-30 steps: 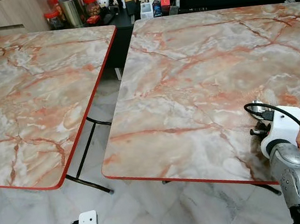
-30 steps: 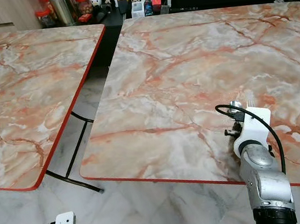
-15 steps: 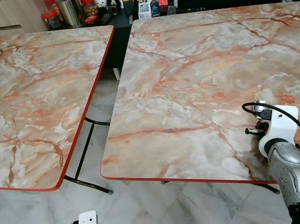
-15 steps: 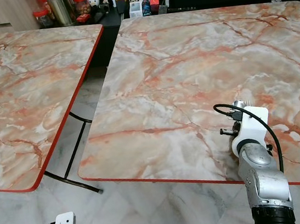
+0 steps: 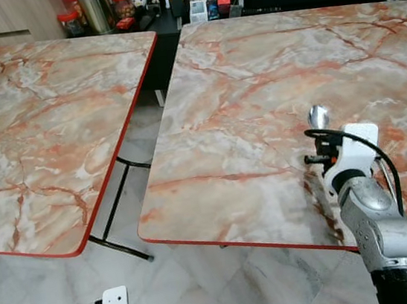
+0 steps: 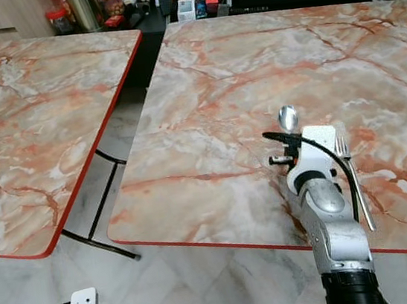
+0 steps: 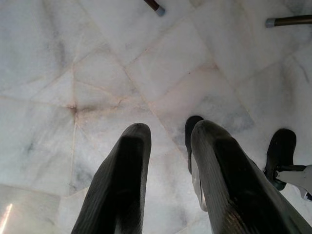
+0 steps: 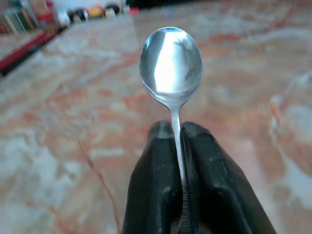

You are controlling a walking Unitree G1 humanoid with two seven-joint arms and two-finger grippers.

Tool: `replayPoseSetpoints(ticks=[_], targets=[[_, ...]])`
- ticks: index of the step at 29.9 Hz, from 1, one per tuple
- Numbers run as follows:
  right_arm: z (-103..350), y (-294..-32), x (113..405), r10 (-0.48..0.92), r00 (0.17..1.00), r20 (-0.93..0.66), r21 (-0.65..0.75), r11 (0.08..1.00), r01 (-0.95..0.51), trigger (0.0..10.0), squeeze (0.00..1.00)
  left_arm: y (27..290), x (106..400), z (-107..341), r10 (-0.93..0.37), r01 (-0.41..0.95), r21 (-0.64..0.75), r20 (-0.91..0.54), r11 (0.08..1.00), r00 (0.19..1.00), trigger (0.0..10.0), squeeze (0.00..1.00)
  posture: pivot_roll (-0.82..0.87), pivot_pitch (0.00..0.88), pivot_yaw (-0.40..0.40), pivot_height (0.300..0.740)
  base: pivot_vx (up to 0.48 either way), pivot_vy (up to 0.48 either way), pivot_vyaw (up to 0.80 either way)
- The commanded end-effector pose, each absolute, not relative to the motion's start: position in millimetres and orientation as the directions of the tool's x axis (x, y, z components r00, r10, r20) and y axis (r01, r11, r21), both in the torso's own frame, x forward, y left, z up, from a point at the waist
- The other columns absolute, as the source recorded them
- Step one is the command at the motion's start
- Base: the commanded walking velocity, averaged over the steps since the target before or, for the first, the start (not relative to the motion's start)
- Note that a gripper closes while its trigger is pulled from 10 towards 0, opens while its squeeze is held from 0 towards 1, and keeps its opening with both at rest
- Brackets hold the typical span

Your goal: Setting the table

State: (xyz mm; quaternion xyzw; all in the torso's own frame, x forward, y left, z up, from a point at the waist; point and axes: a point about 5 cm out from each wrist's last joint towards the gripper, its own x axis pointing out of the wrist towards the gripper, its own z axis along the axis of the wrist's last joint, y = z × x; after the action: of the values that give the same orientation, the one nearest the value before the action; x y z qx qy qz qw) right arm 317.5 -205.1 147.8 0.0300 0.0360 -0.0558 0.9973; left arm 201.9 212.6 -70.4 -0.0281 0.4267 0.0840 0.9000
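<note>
My right gripper (image 8: pixel 178 129) is shut on the handle of a silver spoon (image 8: pixel 171 63). The spoon's bowl (image 5: pixel 318 116) sticks up past the white wrist mount, over the near right part of the marble table (image 5: pixel 254 78). A silver fork (image 6: pixel 350 174) lies flat on the table just right of that arm, tines pointing away from me. My left gripper (image 7: pixel 168 141) hangs low over the tiled floor, its two black fingers apart with nothing between them.
A second marble table (image 5: pixel 34 122) stands to the left, across a gap with folding legs (image 5: pixel 117 208). Jars, a metal tin (image 5: pixel 98 8) and small items crowd a dark shelf at the back. Both tables have red edges.
My right arm has shifted left and tipped up, so the spoon's bowl now rises above the wrist. The fork now lies uncovered on the table beside the arm.
</note>
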Motion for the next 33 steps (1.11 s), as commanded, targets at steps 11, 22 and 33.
replayPoseSetpoints(ticks=[11, 22, 33], targets=[[163.9, -206.1, 323.9, -0.126, 0.992, 0.016, 0.054, 0.991, 0.125, 10.0, 0.00, 216.5, 200.4, -70.4, 0.145, -0.193, 0.029, -0.772, 0.981, 0.619, 10.0, 0.00, -0.07, 0.123, 0.045, 0.740, 0.000, 0.480, 0.00], [165.2, -197.7, 328.3, -0.105, 0.994, 0.031, 0.060, 0.993, 0.103, 10.0, 0.00, 217.3, 201.6, -69.5, 0.150, -0.198, 0.031, -0.769, 0.980, 0.622, 10.0, 0.00, -0.06, 0.117, 0.046, 0.740, 0.000, 0.480, 0.00], [160.9, -198.2, 331.3, -0.119, 0.993, 0.021, 0.066, 0.991, 0.117, 10.0, 0.00, 220.0, 199.8, -69.8, 0.158, -0.197, 0.043, -0.768, 0.979, 0.620, 10.0, 0.00, -0.06, 0.096, 0.044, 0.740, 0.000, 0.480, 0.00]])
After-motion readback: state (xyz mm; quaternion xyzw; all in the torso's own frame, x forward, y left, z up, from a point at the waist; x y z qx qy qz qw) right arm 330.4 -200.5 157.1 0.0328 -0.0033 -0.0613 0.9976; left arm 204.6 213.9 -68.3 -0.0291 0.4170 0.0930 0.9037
